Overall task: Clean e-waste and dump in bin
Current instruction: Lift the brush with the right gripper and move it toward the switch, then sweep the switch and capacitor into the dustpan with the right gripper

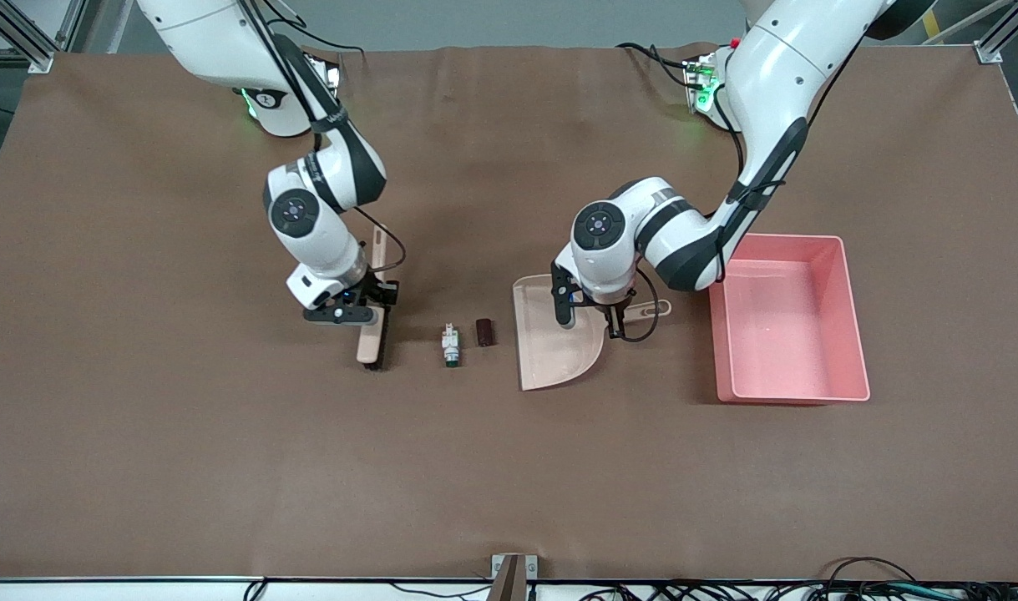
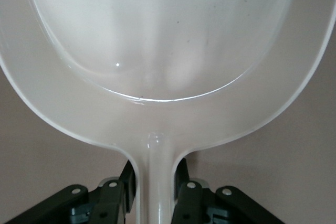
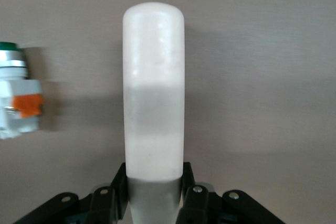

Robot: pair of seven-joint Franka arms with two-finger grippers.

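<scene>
Showing orange tab (image 3: pixel 27 104), right wrist only

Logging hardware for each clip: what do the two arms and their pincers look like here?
Both arms have glossy white shells with black bands at the joints and a round dark cap on the wrist joint. A thin black cable runs along each forearm, and green lights glow near the bases. The left pincer and right pincer are black, with silver screws showing on the finger mounts in the wrist views.
</scene>
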